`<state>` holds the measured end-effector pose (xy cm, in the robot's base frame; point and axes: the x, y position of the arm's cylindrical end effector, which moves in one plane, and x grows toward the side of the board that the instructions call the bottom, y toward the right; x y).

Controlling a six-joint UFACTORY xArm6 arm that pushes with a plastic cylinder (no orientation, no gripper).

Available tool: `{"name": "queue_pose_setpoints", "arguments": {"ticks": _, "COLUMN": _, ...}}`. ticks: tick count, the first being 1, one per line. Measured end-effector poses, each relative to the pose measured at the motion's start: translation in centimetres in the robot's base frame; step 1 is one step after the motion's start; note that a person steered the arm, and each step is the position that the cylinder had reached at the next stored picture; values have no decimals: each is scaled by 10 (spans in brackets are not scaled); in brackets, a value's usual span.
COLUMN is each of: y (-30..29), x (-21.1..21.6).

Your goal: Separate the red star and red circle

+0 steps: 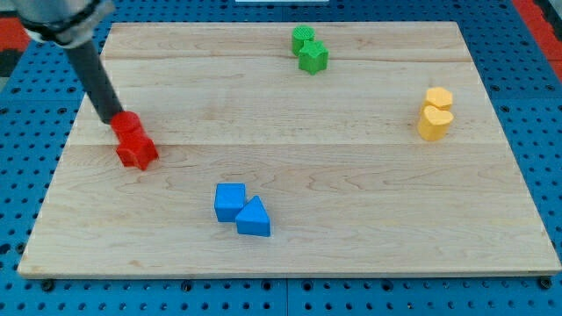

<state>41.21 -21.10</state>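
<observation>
Now my tip (114, 119) touches the red circle (126, 124) on the wooden board (351, 193).

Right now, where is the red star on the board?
The red star lies at the view's left side of the wooden board, touching the red circle just above it, with my tip against that circle's upper left.

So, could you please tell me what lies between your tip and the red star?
In the camera view, the red circle lies between my tip and the red star, touching both as far as shows.
</observation>
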Motion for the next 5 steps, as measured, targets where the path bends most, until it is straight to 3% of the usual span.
{"name": "queue_pose_setpoints", "arguments": {"ticks": 1, "y": 31, "x": 31}}
{"name": "queue_pose_setpoints", "arguments": {"ticks": 2, "y": 4, "x": 52}}
{"name": "queue_pose_setpoints", "arguments": {"ticks": 3, "y": 48, "x": 64}}
{"name": "queue_pose_setpoints", "arguments": {"ticks": 5, "y": 154, "x": 50}}
